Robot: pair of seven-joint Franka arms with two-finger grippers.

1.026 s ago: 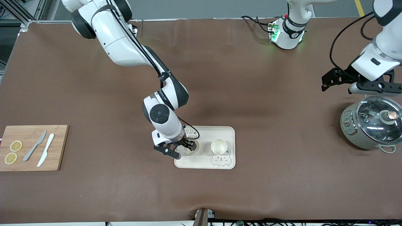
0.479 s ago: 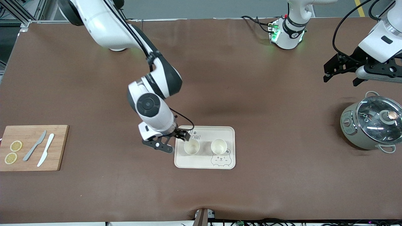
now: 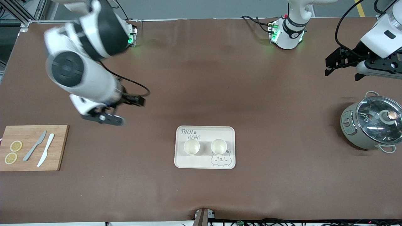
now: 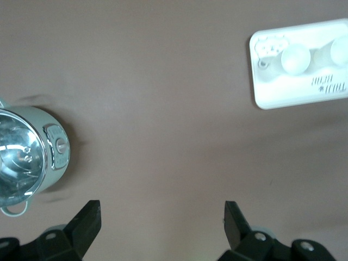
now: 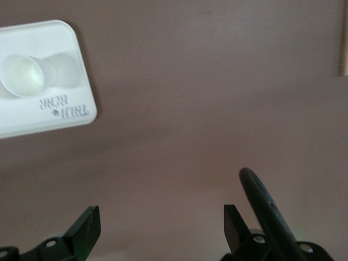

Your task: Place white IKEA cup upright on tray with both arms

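The cream tray (image 3: 204, 162) with "TAIJI BEAR" lettering lies mid-table. Two white cups stand upright on it, side by side: one (image 3: 191, 146) toward the right arm's end, one (image 3: 219, 146) beside the bear drawing. My right gripper (image 3: 121, 110) is open and empty, up over bare table between the tray and the cutting board. My left gripper (image 3: 341, 74) is open and empty, up over the table near the pot. The left wrist view shows the tray (image 4: 283, 93) and both cups (image 4: 295, 58). The right wrist view shows the tray (image 5: 22, 124) and one cup (image 5: 22, 76).
A grey cooking pot with a glass lid (image 3: 370, 125) stands at the left arm's end; it also shows in the left wrist view (image 4: 24, 157). A wooden cutting board (image 3: 58, 147) at the right arm's end holds two knives (image 3: 35, 145) and lemon slices (image 3: 15, 146).
My right gripper has left the cup standing on the tray, risen and swung away toward the right arm's end. My left gripper has drifted a little away from the pot.
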